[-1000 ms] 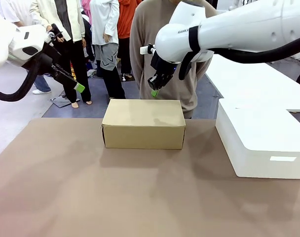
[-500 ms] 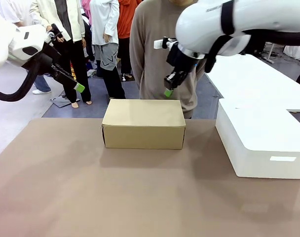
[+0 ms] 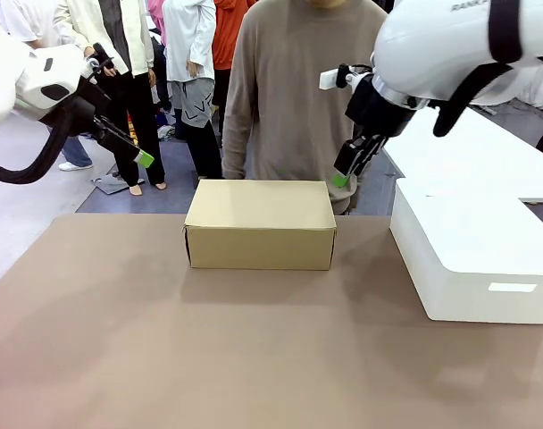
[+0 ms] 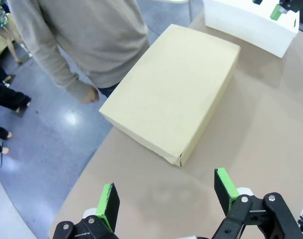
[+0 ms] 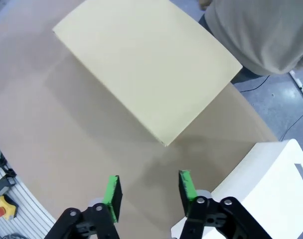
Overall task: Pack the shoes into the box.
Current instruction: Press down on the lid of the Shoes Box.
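Cardboard was the main thing on the table: the box (image 3: 260, 223) sat closed, lid down flat, on the far middle of the brown table (image 3: 209, 357), right in front of a person (image 3: 294, 89) in a beige sweater standing at the far edge. No part of its inside could be seen.

At the far left, the left gripper (image 3: 136, 154) hung in the air above the table's left corner, well apart from the box. In its wrist view, the left gripper (image 4: 166, 191) had its jaws spread wide with nothing between the green pads (image 4: 225, 183), and the box (image 4: 174, 92) lay beyond them, not touched. The person's hand (image 4: 89, 94) hung just beside the box's far edge.

To the right of the box, the right gripper (image 3: 343, 174) was raised above the box's right rear corner, clear of it. Its wrist view showed the right gripper (image 5: 149, 191) with jaws partly apart and empty, over bare table between the box (image 5: 146, 64) and the white box (image 5: 261, 189).

That white box (image 3: 472, 250) with rounded corners stood at the right side of the table, near the cardboard one but apart from it.
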Controlling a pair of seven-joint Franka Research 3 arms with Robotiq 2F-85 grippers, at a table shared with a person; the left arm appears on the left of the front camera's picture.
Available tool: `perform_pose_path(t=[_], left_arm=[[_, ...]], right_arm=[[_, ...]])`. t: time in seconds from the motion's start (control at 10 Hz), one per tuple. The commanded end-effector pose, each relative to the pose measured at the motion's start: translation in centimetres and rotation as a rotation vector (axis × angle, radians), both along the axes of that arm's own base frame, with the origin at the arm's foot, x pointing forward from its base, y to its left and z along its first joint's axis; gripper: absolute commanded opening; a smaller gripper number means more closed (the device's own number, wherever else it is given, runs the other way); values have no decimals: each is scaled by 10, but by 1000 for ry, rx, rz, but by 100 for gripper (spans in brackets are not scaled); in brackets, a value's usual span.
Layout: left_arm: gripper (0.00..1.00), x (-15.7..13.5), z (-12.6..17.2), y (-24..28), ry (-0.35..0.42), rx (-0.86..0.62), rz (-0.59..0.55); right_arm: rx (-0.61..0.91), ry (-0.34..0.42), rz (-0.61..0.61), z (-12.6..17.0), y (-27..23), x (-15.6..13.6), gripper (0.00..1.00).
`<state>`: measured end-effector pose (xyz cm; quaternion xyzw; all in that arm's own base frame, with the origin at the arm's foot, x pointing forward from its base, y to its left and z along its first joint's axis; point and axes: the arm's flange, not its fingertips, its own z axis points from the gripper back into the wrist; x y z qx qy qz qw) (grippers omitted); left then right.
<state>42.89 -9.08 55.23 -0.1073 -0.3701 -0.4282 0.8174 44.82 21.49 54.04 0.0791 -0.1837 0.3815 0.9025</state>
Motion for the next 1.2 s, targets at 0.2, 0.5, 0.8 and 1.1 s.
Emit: perform_pose_path(t=[0.2,0.5,0.8,1.1], left_arm=[[100,-1,0,1,1,4,15],[100,-1,0,1,1,4,15],[100,-1,0,1,1,4,15],[100,-1,0,1,1,4,15]], right_arm=[[61,-25,15,-1,-14,-35,100],[67,-42,7,-1,-16,-59,100],[68,-67,-25,-9,-15,-74,100],[27,-37,9,1,-13,-61,100]])
